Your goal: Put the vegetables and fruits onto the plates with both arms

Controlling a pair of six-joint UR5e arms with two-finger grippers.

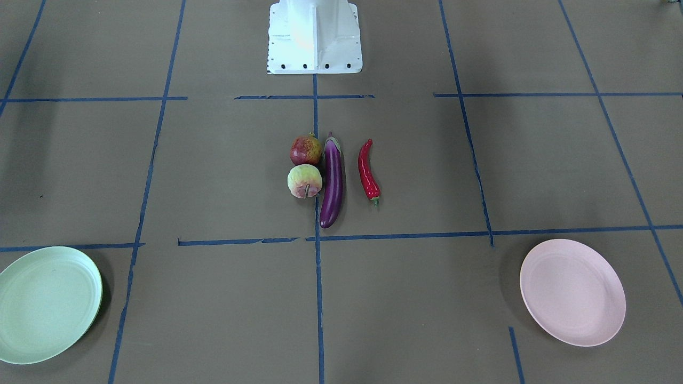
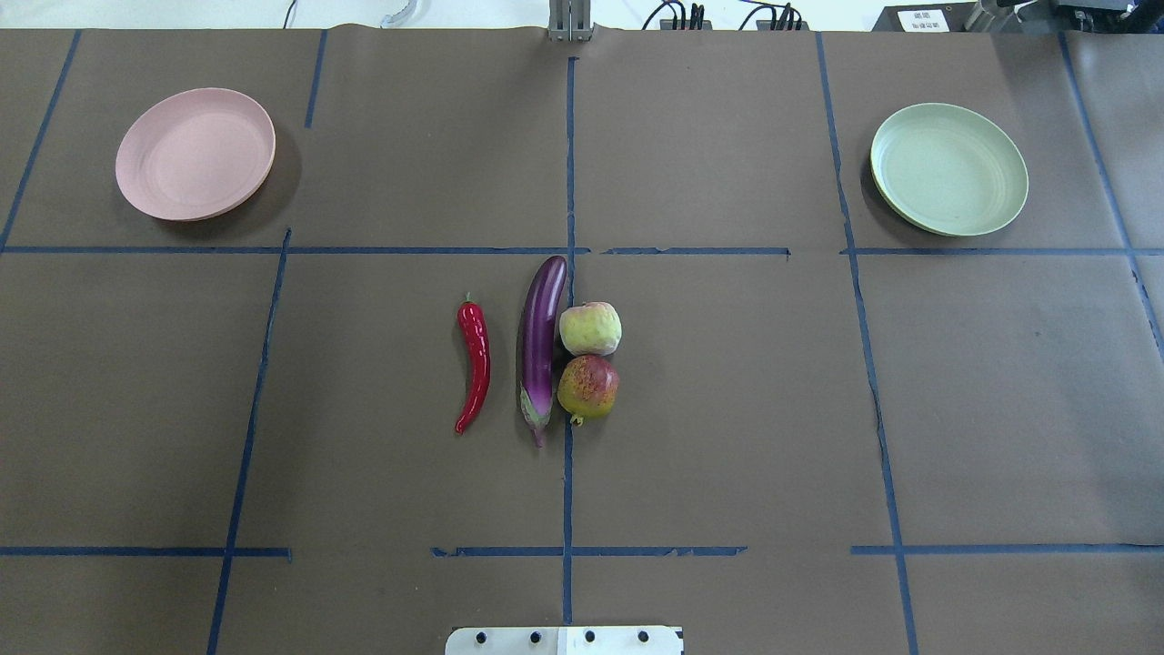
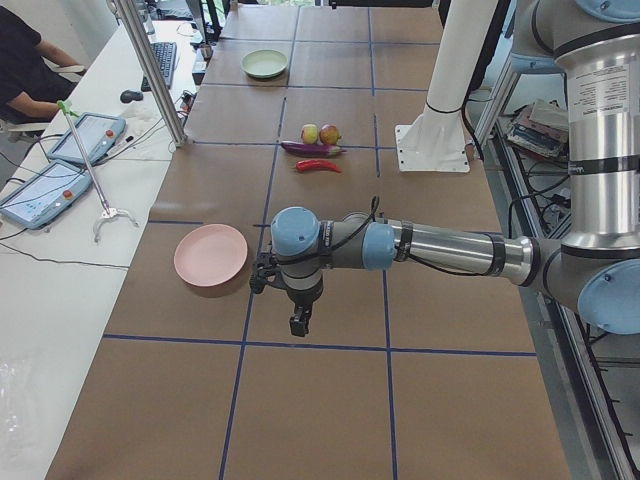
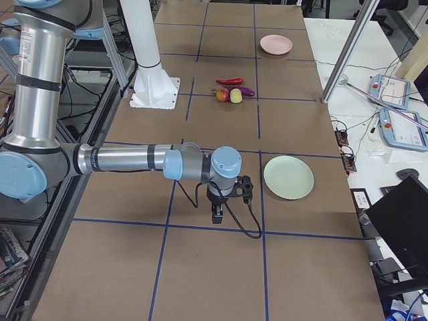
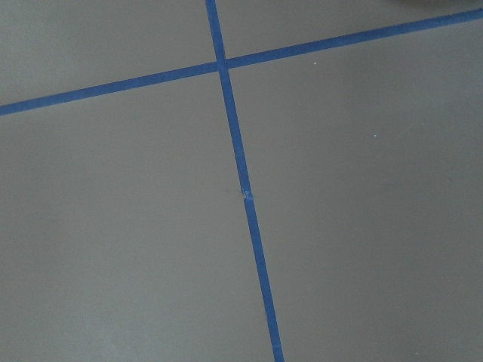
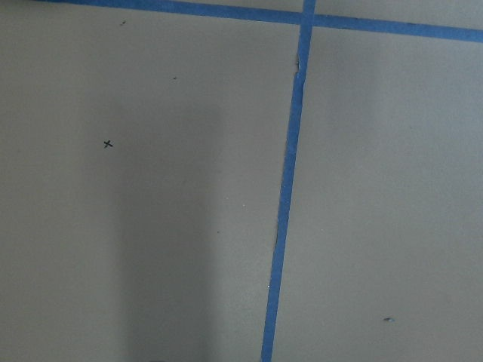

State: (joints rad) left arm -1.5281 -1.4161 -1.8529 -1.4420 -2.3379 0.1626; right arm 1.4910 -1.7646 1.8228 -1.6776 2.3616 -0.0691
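Overhead exterior shows chili (image 2: 474,364), eggplant (image 2: 540,341), apple (image 2: 590,328) and pomegranate (image 2: 588,388) in the middle of the worktop (image 2: 727,428), pink plate (image 2: 195,153) at ten o'clock, green plate (image 2: 948,168) at two. I cannot tell if the left gripper (image 3: 299,322) or the right gripper (image 4: 217,214) is wide or narrow. I think it is best to grab the lone chili first, from straight above.

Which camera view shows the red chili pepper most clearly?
The overhead exterior view: the chili pepper lies whole, unobstructed, apart from the eggplant. The front-facing view shows it nearly as well; both side views show it small and far; the wrist views miss it.
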